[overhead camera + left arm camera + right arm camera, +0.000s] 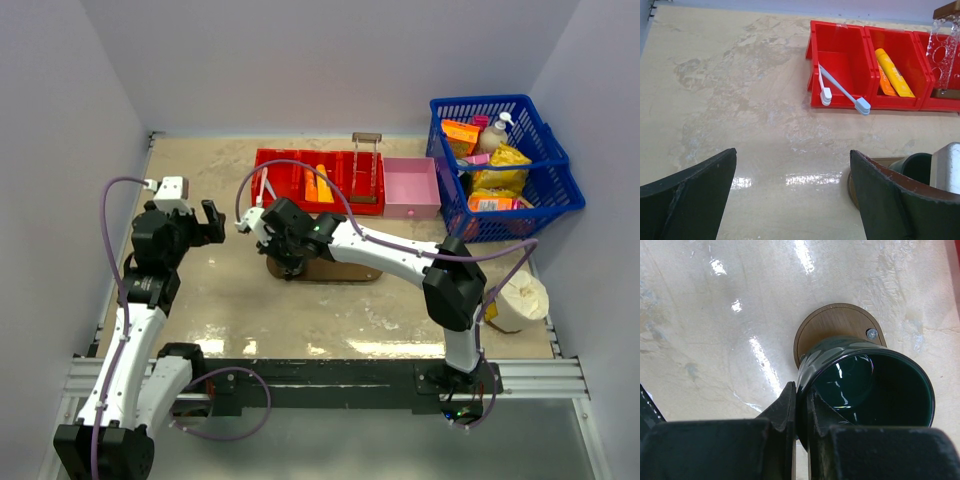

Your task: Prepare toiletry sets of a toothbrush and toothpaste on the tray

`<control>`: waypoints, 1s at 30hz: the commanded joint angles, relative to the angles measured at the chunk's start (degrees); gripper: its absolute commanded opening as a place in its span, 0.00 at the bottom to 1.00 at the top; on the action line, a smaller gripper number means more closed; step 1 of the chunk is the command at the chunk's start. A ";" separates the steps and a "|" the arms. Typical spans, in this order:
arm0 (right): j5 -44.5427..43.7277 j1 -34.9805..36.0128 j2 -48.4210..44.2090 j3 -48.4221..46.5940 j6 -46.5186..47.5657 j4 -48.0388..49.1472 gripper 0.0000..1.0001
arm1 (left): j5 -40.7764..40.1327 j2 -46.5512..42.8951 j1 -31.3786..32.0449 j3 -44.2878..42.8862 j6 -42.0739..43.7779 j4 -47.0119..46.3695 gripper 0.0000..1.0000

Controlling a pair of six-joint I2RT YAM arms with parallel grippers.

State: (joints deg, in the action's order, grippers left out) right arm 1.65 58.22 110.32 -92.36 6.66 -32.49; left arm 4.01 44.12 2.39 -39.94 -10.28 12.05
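The red bin [890, 102] stands at the far side. Nearer, mid-table, lies the tray [835, 322]. At its left end is a dark green cup [865, 380] — the right gripper [801, 410] pinches its rim. The left gripper [792, 190] hangs wide open, empty. Toothpaste tubes [895, 72] lie in the bin's middle compartment — toothbrushes [840, 89] in its left.

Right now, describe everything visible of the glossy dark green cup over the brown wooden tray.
The glossy dark green cup looks glazed, round, open-topped and empty, its inside mirroring light. No handle shows. It is over one rounded end of the dark brown wooden oval tray, near a small pale dot; whether its base rests there is hidden. The right gripper is shut on its near rim, one finger inside, one outside.
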 commanded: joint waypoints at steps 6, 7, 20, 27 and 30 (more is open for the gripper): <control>3.27 0.32 1.56 -5.81 4.24 2.17 0.00 | -2.78 -1.31 -0.72 -1.63 0.09 -0.80 1.00; 3.62 0.32 1.74 -6.08 4.50 1.91 0.00 | -2.69 -1.40 -0.72 -1.63 0.09 -0.89 1.00; 4.15 0.32 3.14 -8.02 6.35 -0.56 0.00 | -1.99 -1.67 -0.72 -1.45 0.18 -1.16 1.00; 4.15 0.32 3.32 -8.01 6.53 -0.82 0.00 | -1.46 -1.67 -0.72 -1.37 0.09 -1.42 1.00; 3.54 0.32 3.49 -7.93 6.70 -0.82 0.00 | -1.20 -1.58 -0.72 -1.37 0.09 -1.33 1.00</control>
State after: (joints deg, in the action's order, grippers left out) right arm 5.54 58.24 115.31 -97.06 11.68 -35.20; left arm 2.24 43.11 2.00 -39.94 -10.28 12.10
